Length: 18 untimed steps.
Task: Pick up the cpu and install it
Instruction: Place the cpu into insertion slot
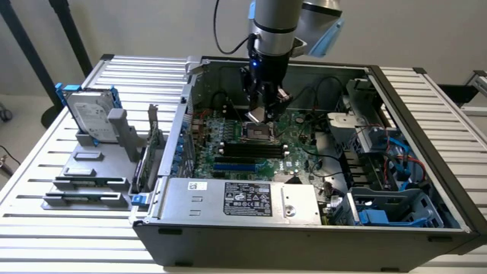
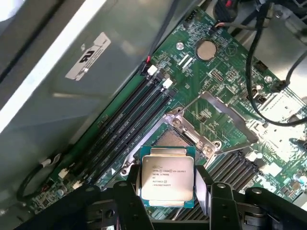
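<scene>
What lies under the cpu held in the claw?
The open socket on the motherboard, its metal frame raised. The cpu covers part of the socket, so that part cannot be seen.

Slatted table carries PC case (open), grey parts rack.
</scene>
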{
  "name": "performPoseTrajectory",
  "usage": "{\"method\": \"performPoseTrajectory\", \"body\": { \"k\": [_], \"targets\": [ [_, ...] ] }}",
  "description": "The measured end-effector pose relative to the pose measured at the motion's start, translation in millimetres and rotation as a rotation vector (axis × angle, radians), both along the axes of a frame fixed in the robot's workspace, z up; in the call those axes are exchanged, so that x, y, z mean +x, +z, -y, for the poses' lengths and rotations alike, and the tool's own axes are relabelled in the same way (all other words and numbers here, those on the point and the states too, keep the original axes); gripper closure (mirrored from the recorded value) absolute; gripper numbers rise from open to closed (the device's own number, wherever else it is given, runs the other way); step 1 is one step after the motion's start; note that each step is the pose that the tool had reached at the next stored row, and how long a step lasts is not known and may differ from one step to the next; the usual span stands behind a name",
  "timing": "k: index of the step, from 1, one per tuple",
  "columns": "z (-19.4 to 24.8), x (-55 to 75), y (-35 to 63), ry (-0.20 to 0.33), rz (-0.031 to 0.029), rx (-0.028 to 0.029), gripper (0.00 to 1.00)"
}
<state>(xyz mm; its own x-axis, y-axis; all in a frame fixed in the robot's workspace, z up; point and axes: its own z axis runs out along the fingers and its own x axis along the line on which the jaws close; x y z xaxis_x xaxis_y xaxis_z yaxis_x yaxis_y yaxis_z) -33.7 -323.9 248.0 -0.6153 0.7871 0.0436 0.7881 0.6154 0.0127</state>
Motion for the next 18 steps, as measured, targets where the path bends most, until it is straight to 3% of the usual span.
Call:
{"method": "performPoseTrajectory", "body": {
  "k": [18],
  "targets": [
    [0.0, 0.0, -8.3, -0.327, -0.0012, 0.0001, 0.45]
  ]
}}
